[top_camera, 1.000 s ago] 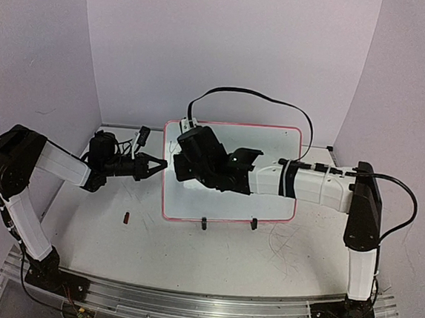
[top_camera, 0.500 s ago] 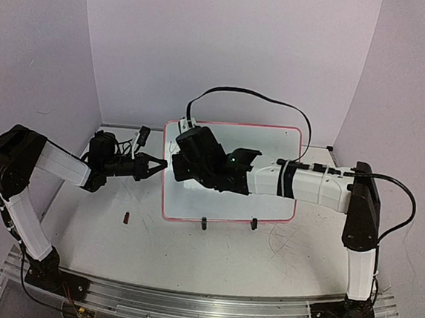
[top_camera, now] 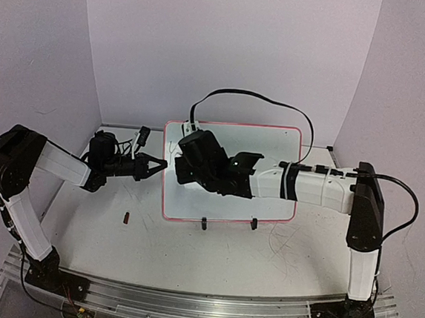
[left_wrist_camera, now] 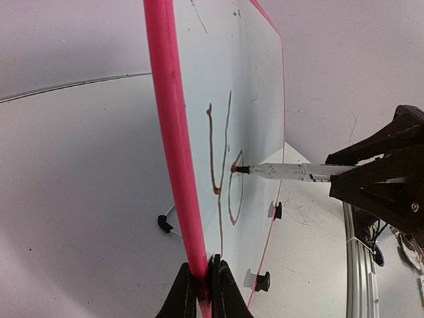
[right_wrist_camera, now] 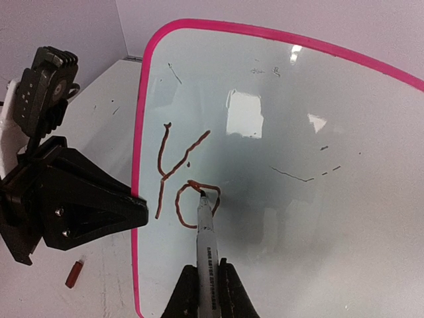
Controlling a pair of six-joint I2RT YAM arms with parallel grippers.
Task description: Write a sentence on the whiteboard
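The whiteboard (top_camera: 273, 146) stands upright on the table, a glossy white panel in a pink frame. My left gripper (left_wrist_camera: 204, 281) is shut on its left edge, one finger on each face; the same gripper (right_wrist_camera: 136, 211) shows black in the right wrist view. My right gripper (right_wrist_camera: 207, 281) is shut on a white marker (right_wrist_camera: 205, 238) whose tip touches the board. Of the sentence, a reddish-brown "Y" (right_wrist_camera: 169, 165) and an "o" (right_wrist_camera: 185, 205) show. The tip rests at the top right of the "o". From above, the right wrist (top_camera: 198, 158) covers part of the writing.
A small red cap (top_camera: 127, 217) lies on the table left of the board. Two black clip feet (top_camera: 203, 222) (top_camera: 253, 223) hold the board's lower edge. A black cable (top_camera: 255, 96) arcs over the board. Faint old marks (right_wrist_camera: 301, 175) cross the panel. Walls close in on three sides.
My right wrist and marker have shifted slightly to the right along the board. The left arm and the board have stayed where they were.
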